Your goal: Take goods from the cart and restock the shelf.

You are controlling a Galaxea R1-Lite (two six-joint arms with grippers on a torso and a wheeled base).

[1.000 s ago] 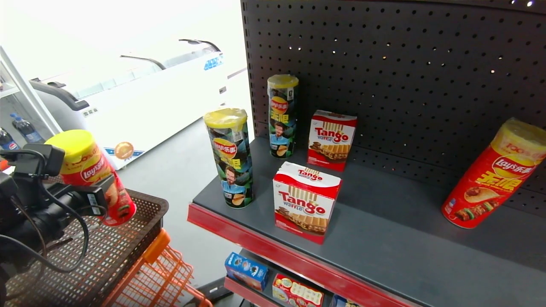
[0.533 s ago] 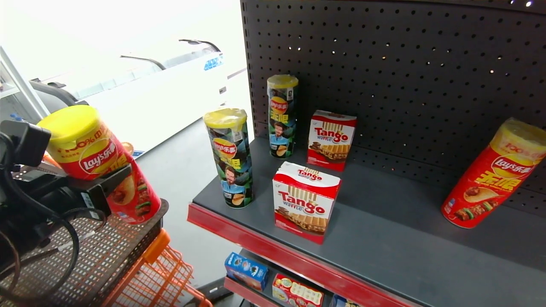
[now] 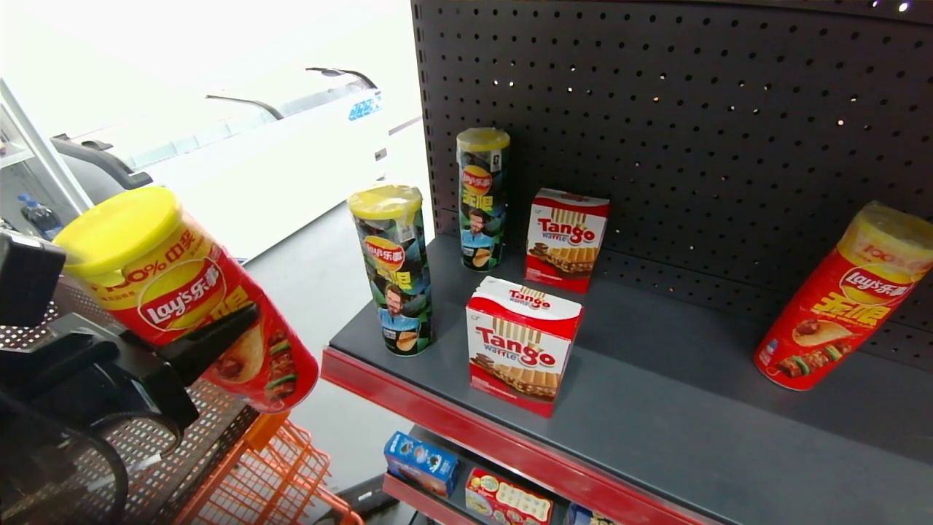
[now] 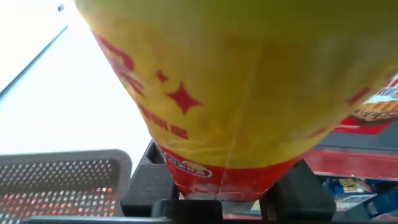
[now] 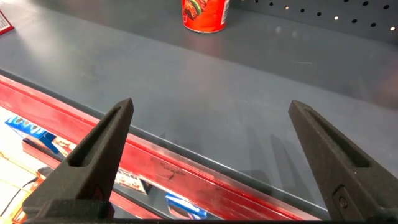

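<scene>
Left gripper is squeezed tight on the red chip can — out of the cart, left of the shelf — but not yet on it.

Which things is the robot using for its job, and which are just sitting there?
For the job: red chip can in the left gripper, cart, shelf.
Just sitting there: white freezer, drink bottle, snack boxes underneath.

A white chest freezer stands at ten o'clock on smooth grey floor, glaring white light washes out eleven o'clock, and a black pegboard wall rises at one o'clock.
</scene>
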